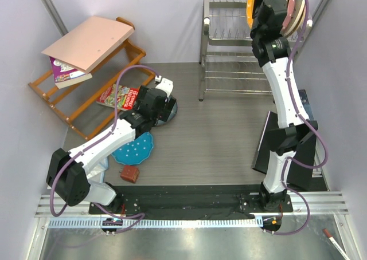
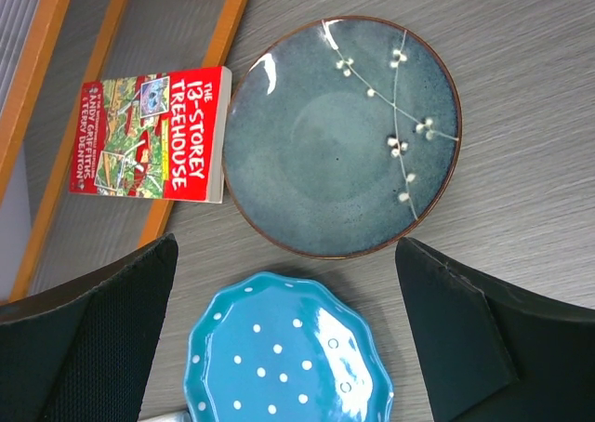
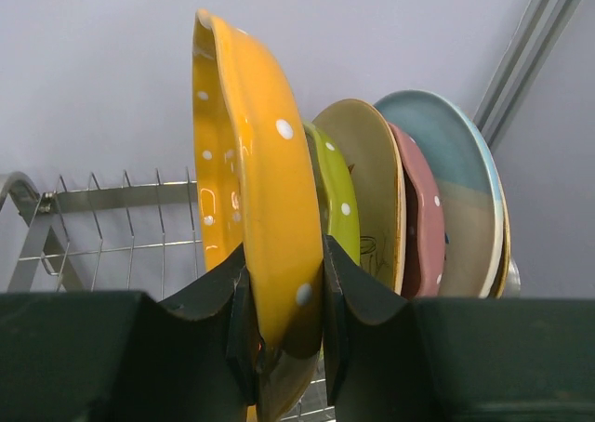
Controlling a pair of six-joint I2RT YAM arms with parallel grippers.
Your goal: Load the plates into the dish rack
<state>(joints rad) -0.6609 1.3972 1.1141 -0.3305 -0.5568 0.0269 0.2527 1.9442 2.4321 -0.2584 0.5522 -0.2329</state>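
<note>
Right pincer [image 3: 284,320] fills the bottom of its wrist view, both fingers [image 3: 367,292] pinching the lower rim of the orange plate [image 3: 251,162]. That plate stands upright on edge: glossy, scalloped, white dots. Packed close at its 3 o'clock are the lime green plate [image 3: 337,199], then a cream plate [image 3: 367,180], pink plate [image 3: 423,227] and pale blue plate [image 3: 456,171], all upright on the top tier of the dish rack [image 3: 102,217]. Bare wire slots run off toward 9 o'clock, so that's where the room is. Can't tell if the orange one's bottom edge is seated, since the fingers cover it.

Left pincer [image 2: 286,245] is spread wide with nothing in it, hovering over the table [image 2: 539,87]. Below it the dark grey-blue speckled plate [image 2: 339,134] lies flat, with a brown rim and a white blossom sprig. The blue dotted plate [image 2: 288,357] lies flat at its 6 o'clock, with a slim gap between the rims. A paperback [image 2: 153,134] sits right up against the rim at 9 o'clock. The 3 o'clock side is open table. From the top view, the rack is at 1 o'clock and the flat plates are toward 9 o'clock by the wooden shelf [image 1: 86,94].
</note>
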